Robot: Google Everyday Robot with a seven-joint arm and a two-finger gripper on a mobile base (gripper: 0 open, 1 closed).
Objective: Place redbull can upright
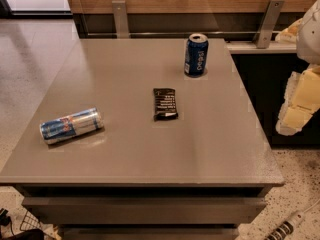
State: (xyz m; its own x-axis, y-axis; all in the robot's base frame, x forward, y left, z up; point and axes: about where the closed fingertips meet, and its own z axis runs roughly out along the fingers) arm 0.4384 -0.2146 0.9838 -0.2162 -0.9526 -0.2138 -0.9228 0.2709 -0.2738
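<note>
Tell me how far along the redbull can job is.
Nothing looks done: the redbull can lies on its side near the left edge of the table. No grasp has begun; the hand hangs beyond the right edge, apart from the can. Left: reach, grasp, stand it upright.

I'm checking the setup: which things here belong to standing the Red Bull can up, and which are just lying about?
For the job:
redbull can, on its side at the left of the table
gripper, beyond the table's right edge

Lying about:
Pepsi can, upright at the back
dark snack bar, mid-table
</note>
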